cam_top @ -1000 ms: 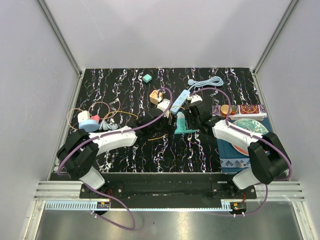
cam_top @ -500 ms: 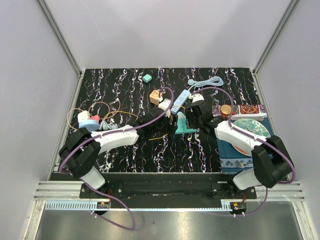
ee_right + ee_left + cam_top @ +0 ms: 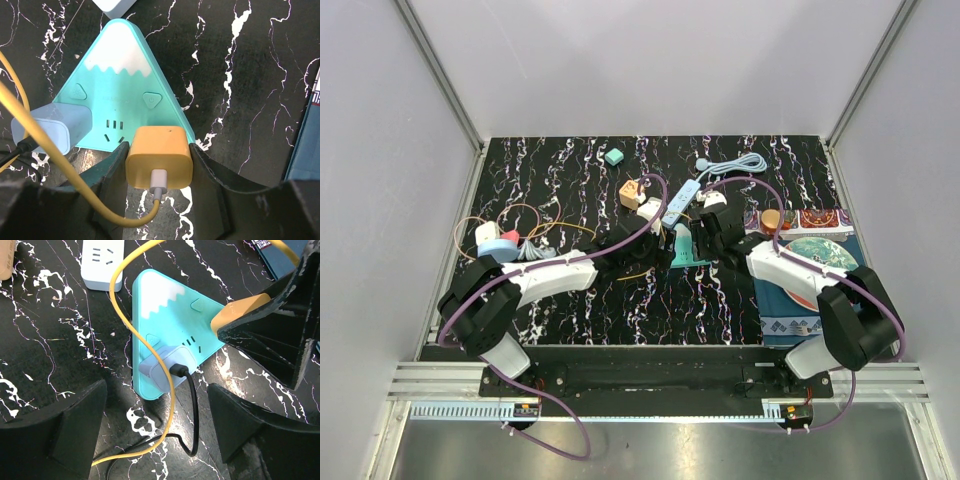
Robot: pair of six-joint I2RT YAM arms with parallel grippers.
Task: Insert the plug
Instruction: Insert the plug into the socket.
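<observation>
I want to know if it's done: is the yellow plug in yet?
Not yet, it seems: the yellow plug sits pinched in the right gripper at the edge of the mountain socket, slots beside it uncovered.

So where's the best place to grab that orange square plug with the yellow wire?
Probably its two flat side faces, coming from the wire end, as the right pincer grips the orange square plug now. Flat sides give an even hold, and the front is free to meet the teal mountain-shaped socket block.

The plug [image 3: 158,156] is yellow-orange, the socket [image 3: 125,92] teal with white zigzag peak, the table [image 3: 240,75] black-and-white marbled.
</observation>
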